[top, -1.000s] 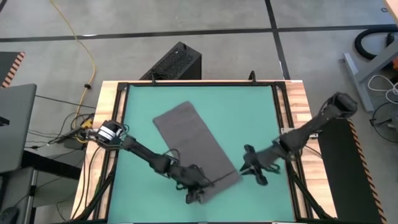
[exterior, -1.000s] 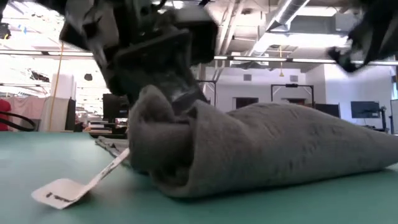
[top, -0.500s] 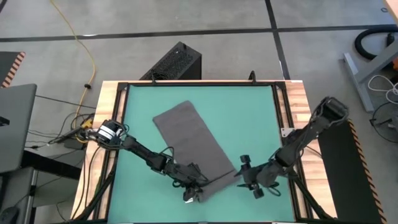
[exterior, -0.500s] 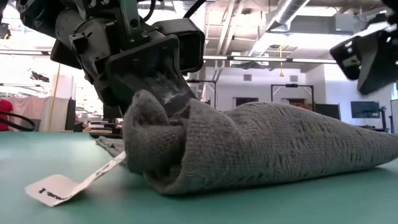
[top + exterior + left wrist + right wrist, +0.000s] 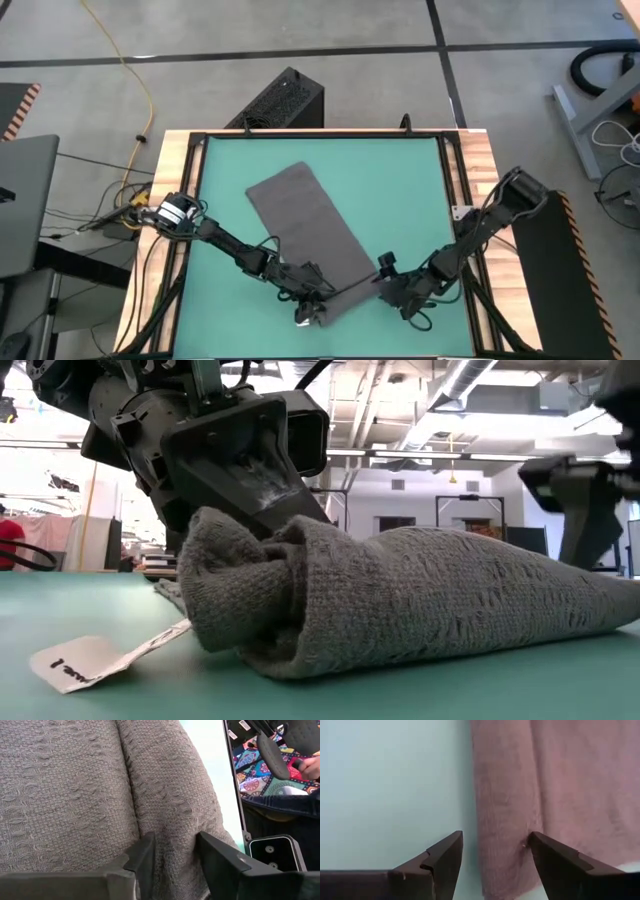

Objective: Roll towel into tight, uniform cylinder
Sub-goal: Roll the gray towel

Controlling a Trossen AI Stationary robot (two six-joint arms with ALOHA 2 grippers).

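Observation:
The dark grey towel [image 5: 310, 225] lies slantwise on the green mat [image 5: 410, 190]. Its near end is rolled into a thick roll [image 5: 400, 600] that rests on the mat. A white tag [image 5: 75, 660] trails from the roll's left end. My left gripper [image 5: 318, 300] is at that left end, open, with a ridge of cloth between its fingers [image 5: 175, 850]. My right gripper [image 5: 385, 285] is low at the roll's right end. It is open and its fingers stand astride the towel's edge [image 5: 505, 860]. I cannot tell whether they touch the cloth. My left gripper has a ridge of the roll's left end [image 5: 175, 837] between its two fingers, and the cloth lies against both inner sides. The fingers come slanting down from the table's left. The roll lies slack on the mat, not lifted.
A black frame [image 5: 180, 160] borders the mat. A black box [image 5: 285, 100] stands beyond the far edge and a laptop [image 5: 25, 200] sits off to the left. The far right part of the mat is bare. A person's hand [image 5: 310, 767] shows beyond the table.
My right gripper has moved down, toward the table's left and near edges, up to the roll's right end. The roll's left end has sunk from its raised peak and spread lower on the mat. The white tag has slid a little to the left.

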